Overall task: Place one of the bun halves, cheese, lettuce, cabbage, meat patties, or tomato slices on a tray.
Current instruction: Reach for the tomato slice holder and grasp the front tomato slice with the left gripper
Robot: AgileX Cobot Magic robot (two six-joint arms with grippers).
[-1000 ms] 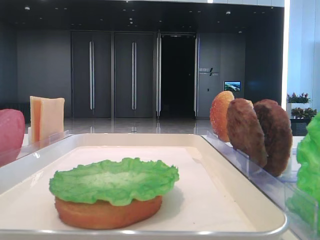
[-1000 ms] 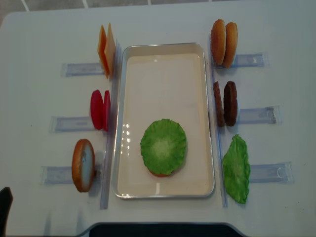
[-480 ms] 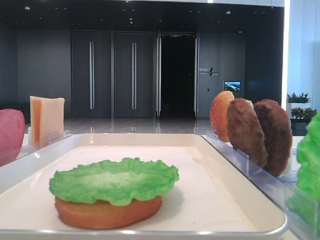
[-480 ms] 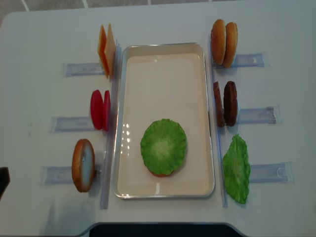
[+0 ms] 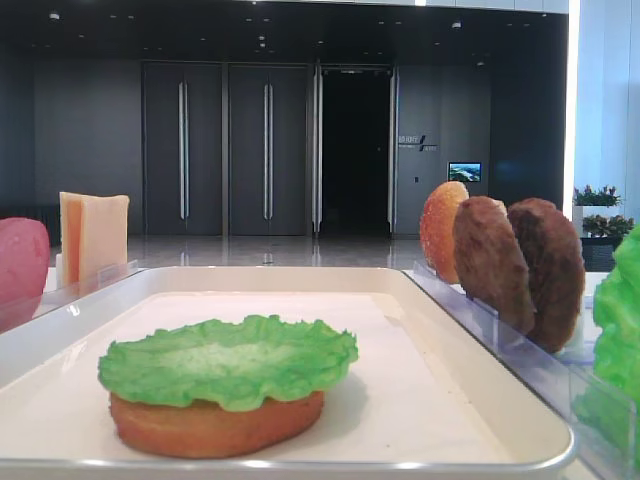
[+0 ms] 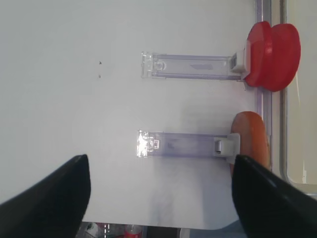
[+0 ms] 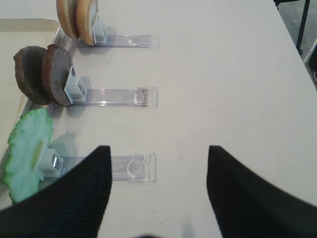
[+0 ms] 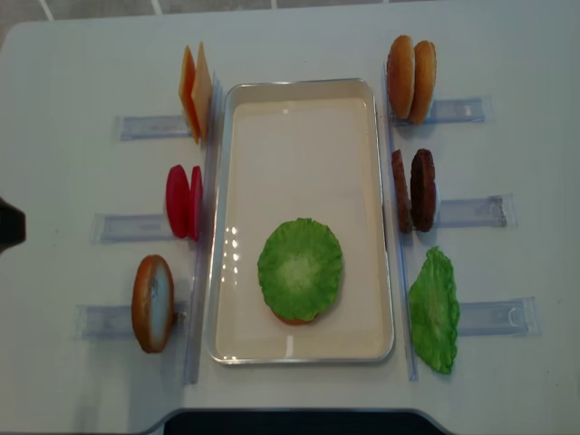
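The cream tray (image 8: pixel 299 83) lies mid-table. In it a green lettuce (image 8: pixel 300 268) leaf rests on a flat bun half (image 5: pixel 215 425). Left of the tray stand cheese (image 8: pixel 196 93), tomato slices (image 8: pixel 184 201) and another bun half (image 8: pixel 152 303). On its right are two bun halves (image 8: pixel 410 79), meat patties (image 8: pixel 414 190) and a second lettuce leaf (image 8: pixel 434 310). Cabbage is out of view. My left gripper (image 6: pixel 158 198) is open over bare table beside the bun's rack (image 6: pixel 178 145). My right gripper (image 7: pixel 157 188) is open near the lettuce rack (image 7: pixel 131 167), holding nothing.
Clear slotted racks (image 8: pixel 471 211) stick out from both sides of the tray. A dark part of the left arm (image 8: pixel 9 224) shows at the table's left edge. The table's near edge (image 6: pixel 148 225) runs just below the left fingers.
The dark part of the left arm has moved from the near left corner farther along the left edge, to about level with the tomato slices. The food and tray have not moved.
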